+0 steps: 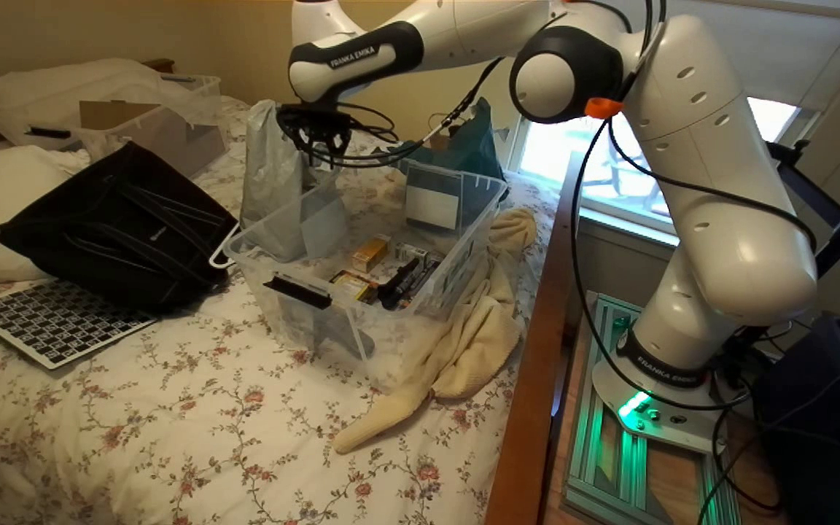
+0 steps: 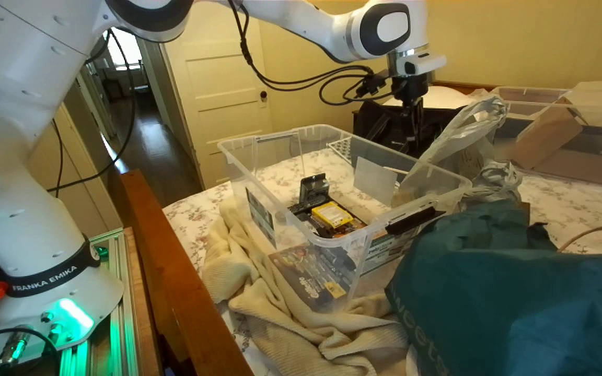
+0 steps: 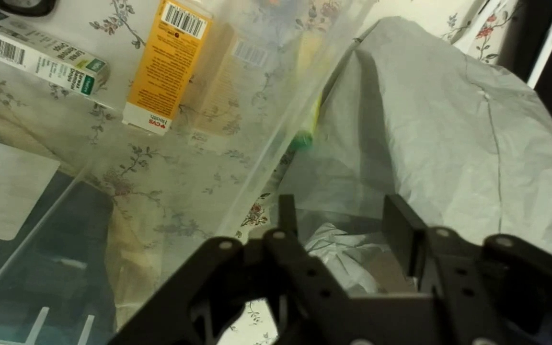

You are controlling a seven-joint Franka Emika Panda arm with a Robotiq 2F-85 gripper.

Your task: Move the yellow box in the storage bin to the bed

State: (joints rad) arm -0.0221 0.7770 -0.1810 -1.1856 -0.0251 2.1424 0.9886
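Note:
The yellow box [image 1: 370,253] is a yellow-orange carton inside the clear storage bin [image 1: 296,321]; it lies at upper left in the wrist view [image 3: 168,64]. An exterior view shows the bin [image 2: 327,242] with a flat yellow package [image 2: 333,214] inside; I cannot tell whether that is the same carton. The bin stands on the flowered bed [image 1: 245,437]. My gripper [image 1: 321,157] is open and empty, high above the bin's side wall beside a grey plastic bag. In the wrist view its fingers [image 3: 340,215] are over the bag, apart from the carton.
The grey bag [image 1: 270,182] stands against the bin. A teal bag [image 2: 499,292], a cream blanket [image 2: 301,324] and a black bag [image 1: 121,226] lie around it. A white box [image 3: 41,60] and dark items share the bin. A wooden rail [image 1: 537,394] edges the bed.

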